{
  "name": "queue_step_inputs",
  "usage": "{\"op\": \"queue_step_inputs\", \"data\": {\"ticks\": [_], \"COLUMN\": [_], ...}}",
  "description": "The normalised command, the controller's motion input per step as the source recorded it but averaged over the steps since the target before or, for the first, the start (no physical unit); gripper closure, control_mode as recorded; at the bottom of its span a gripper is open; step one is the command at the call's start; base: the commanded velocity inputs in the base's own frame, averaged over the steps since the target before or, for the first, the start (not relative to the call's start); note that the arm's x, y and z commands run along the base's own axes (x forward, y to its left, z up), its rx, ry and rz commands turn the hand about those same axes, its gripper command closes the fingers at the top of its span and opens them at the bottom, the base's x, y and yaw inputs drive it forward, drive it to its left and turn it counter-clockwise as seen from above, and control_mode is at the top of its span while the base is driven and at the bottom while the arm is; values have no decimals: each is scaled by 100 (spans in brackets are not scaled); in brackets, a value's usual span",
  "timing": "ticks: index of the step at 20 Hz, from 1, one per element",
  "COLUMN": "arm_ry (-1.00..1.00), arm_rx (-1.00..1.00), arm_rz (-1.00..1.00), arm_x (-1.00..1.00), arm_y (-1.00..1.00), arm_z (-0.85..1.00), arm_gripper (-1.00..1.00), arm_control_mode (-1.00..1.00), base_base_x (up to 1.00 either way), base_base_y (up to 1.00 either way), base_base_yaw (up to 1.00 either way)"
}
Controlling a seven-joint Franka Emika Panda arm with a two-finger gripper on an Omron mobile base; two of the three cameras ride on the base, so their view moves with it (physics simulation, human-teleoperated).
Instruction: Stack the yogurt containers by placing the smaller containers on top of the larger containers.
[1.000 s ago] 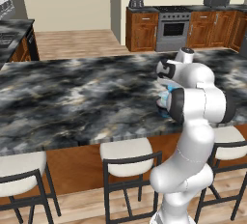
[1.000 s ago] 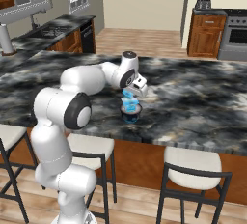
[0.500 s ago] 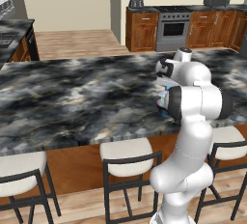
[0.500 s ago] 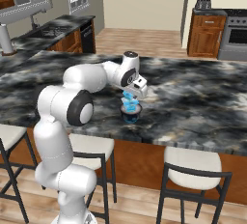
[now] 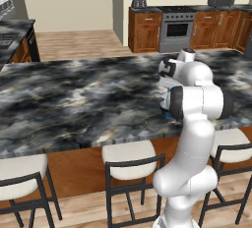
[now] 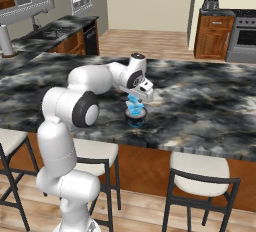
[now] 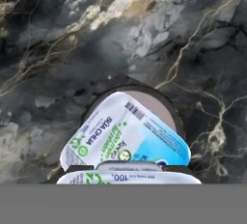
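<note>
Light-blue cups [image 6: 134, 106] stacked on dark-rimmed tub [image 6: 135, 119], marble counter [image 6: 200, 106]

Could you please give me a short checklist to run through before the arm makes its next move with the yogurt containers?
1. Wide dark-rimmed tub sits flat on the marble counter: ok.
2. Light-blue cup lies over the tub's pale top: ok, though it looks off-centre toward the hand.
3. Gripper is directly above the stack: ok.
4. Fingers closed on a cup: cannot tell; the fingers are hidden behind the containers.
5. Second small cup seated squarely on the stack: cannot tell; just its labelled edge shows.
6. Counter around the stack free of obstacles: ok.
</note>
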Motion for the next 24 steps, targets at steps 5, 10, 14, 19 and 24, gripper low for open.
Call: {"op": "queue_step_inputs", "data": {"ticks": [5, 10, 14, 19, 24], "arm_ry": [5, 7, 9, 10, 9], "arm_rx": [0, 0, 0, 1, 1], "arm_rz": [0, 0, 0, 0, 0], "arm_x": [8, 9, 10, 12, 14], "arm_y": [0, 0, 1, 2, 3], "arm_z": [-5, -6, -5, -6, -6], "arm_gripper": [100, 100, 100, 100, 100], "arm_control_mode": [-100, -100, -100, -100, -100], "base_base_x": [0, 0, 0, 0, 0], "base_base_y": [0, 0, 0, 0, 0], "base_base_yaw": [0, 0, 0, 0, 0]}}
